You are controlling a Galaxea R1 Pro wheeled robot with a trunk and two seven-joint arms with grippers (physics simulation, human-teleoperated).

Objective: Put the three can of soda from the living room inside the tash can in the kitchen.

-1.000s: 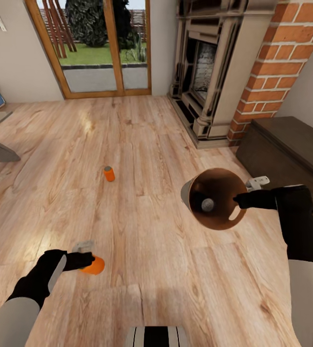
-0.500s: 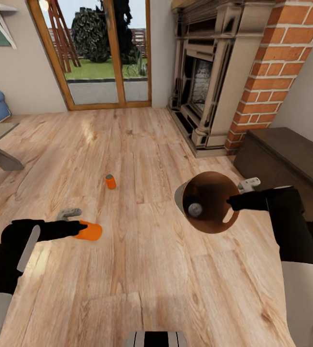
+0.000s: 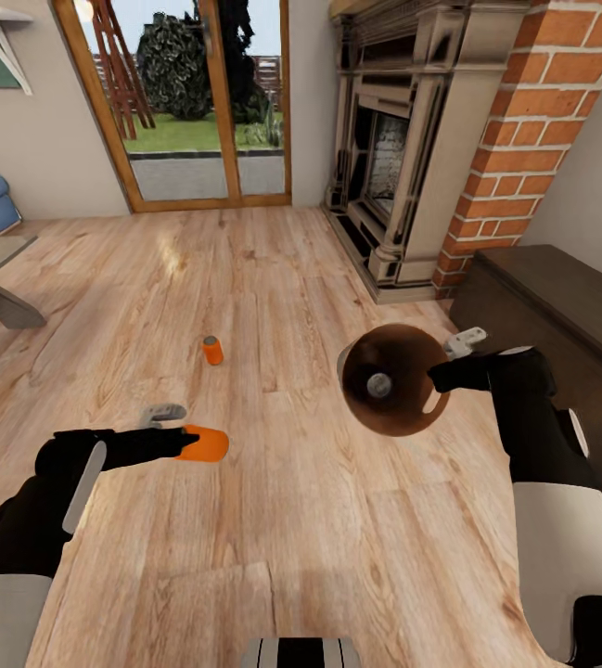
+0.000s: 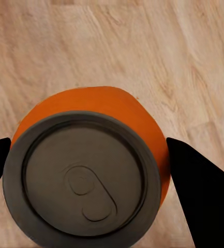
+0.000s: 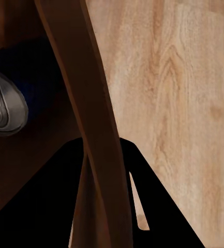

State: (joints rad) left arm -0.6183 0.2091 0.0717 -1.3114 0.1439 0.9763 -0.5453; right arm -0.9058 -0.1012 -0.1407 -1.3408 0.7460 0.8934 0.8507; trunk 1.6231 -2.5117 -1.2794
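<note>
Left end effector (image 3: 182, 443) is clamping a bright orange soda can (image 3: 204, 443), carrying it toward the grey tapered wood-lined bin (image 3: 389, 380) at three o'clock; right end effector (image 3: 435, 375) is pinching the bin's rim, tilting its mouth to receive it.

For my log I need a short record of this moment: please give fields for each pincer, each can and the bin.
left pincer: shut on orange can, held above floor
right pincer: shut on bin rim
blue can: inside bin
second orange can: upright on wood floor, apart from both arms
room: fireplace, glass doors
</note>
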